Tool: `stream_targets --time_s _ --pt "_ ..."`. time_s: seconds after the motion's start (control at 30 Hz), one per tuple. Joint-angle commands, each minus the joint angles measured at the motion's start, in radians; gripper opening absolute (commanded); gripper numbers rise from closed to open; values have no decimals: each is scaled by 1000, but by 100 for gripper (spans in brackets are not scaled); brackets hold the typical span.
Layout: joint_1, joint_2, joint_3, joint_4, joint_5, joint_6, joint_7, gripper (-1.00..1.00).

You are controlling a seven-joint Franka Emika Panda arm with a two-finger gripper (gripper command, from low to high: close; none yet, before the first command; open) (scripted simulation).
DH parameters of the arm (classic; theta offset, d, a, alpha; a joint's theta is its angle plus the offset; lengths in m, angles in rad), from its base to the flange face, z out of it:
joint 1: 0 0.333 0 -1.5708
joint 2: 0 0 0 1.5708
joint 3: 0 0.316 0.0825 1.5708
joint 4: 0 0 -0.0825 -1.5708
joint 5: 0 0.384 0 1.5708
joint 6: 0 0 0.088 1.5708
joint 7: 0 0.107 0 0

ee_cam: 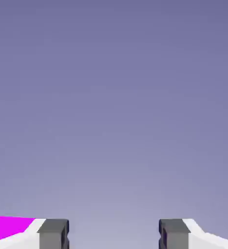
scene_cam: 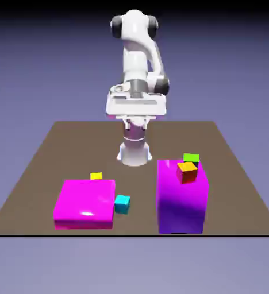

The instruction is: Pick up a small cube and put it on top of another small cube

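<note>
The small yellow cube (scene_cam: 96, 176) sits on the table just behind a flat magenta block (scene_cam: 84, 204). The other small cube, cyan (scene_cam: 122, 204), rests on the table against that block's side towards the exterior view's right. My gripper (scene_cam: 135, 119) hangs high above the table near the robot's base, well away from both cubes. In the hand view the gripper (ee_cam: 114, 236) is open, its two grey fingertips (ee_cam: 53, 234) wide apart with only backdrop between them. Neither cube shows in the hand view.
A tall magenta block (scene_cam: 183, 198) stands at the exterior view's right, carrying an orange-topped red cube (scene_cam: 187, 171); a green cube (scene_cam: 191, 157) sits at its back edge. A sliver of magenta (ee_cam: 9, 227) shows at the hand view's lower left.
</note>
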Motion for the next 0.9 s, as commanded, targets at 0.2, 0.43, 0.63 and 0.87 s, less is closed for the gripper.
stream_targets --time_s 0.2,0.43,0.63,0.87 --pt "38 254 -204 44 -118 -277 -100 0" --pt "76 507 -407 87 -236 -554 -201 0" --pt "84 680 -508 105 -291 -661 -260 0" --pt "26 849 -466 76 -254 -467 -285 -100"
